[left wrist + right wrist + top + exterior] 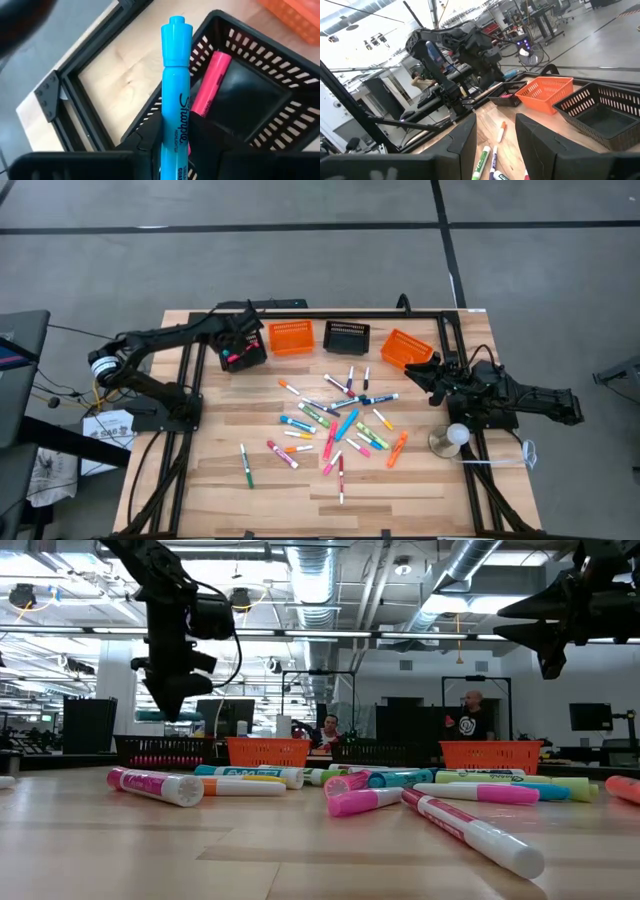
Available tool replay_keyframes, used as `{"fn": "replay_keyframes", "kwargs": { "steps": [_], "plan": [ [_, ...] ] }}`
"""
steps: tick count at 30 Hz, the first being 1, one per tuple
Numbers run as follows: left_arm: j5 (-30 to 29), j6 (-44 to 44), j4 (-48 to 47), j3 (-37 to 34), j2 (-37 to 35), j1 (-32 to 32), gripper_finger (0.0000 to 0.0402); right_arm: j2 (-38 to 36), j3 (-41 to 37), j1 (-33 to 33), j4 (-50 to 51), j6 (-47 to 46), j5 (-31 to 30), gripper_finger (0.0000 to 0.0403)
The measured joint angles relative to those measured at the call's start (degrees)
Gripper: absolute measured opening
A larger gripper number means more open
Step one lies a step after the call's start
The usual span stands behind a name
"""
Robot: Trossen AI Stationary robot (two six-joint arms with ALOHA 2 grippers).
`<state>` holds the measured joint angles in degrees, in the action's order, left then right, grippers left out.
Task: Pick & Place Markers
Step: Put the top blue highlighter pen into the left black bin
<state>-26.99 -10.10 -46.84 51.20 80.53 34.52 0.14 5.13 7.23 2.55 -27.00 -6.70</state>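
Overhead, the wooden tabletop [220, 480] carries a loose scatter of markers [335, 425] across its middle, with four slotted baskets along the far edge. At the leftmost black basket [260, 95] hangs the left gripper [240, 345], jaws clamped on a blue marker [175, 85] pointing over its rim; a pink marker [210, 82] lies inside. By the right-hand orange basket [405, 348] waits the right gripper [432, 375], jaws apart and empty.

Light wooden table [220, 480] holding scattered markers [335, 420] at centre, four slotted baskets [347, 336] along the far edge.
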Motion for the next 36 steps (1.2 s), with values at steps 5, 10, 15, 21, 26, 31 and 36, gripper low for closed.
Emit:
{"fn": "replay_keyframes", "kwargs": {
  "steps": [5,10,15,21,26,31,36],
  "plan": [
    [2.2,1.7,0.2,0.0,2.4,-0.1,0.0081,0.0,0.0,0.0,0.0,0.0,0.0,0.0125],
    [2.2,3.6,0.7,0.0,4.7,-0.4,0.0081,0.0,0.0,0.0,0.0,0.0,0.0,0.0125],
    [2.2,6.3,0.9,0.0,7.2,-0.3,0.0081,0.0,0.0,0.0,0.0,0.0,0.0,0.0125],
    [2.2,7.1,1.2,0.0,8.0,-0.3,0.0081,0.0,0.0,0.0,0.0,0.0,0.0,0.0125],
    [2.2,9.8,1.9,0.0,8.0,-0.3,0.0081,0.0,0.0,0.0,0.0,0.0,0.0,0.0125],
    [2.2,10.7,2.2,0.0,8.0,-0.3,0.0081,0.0,0.0,0.0,0.0,0.0,0.0,0.0125],
    [2.2,11.4,2.4,0.0,8.0,-0.3,0.0081,0.0,0.0,0.0,0.0,0.0,0.0,0.0125]
  ]
}}
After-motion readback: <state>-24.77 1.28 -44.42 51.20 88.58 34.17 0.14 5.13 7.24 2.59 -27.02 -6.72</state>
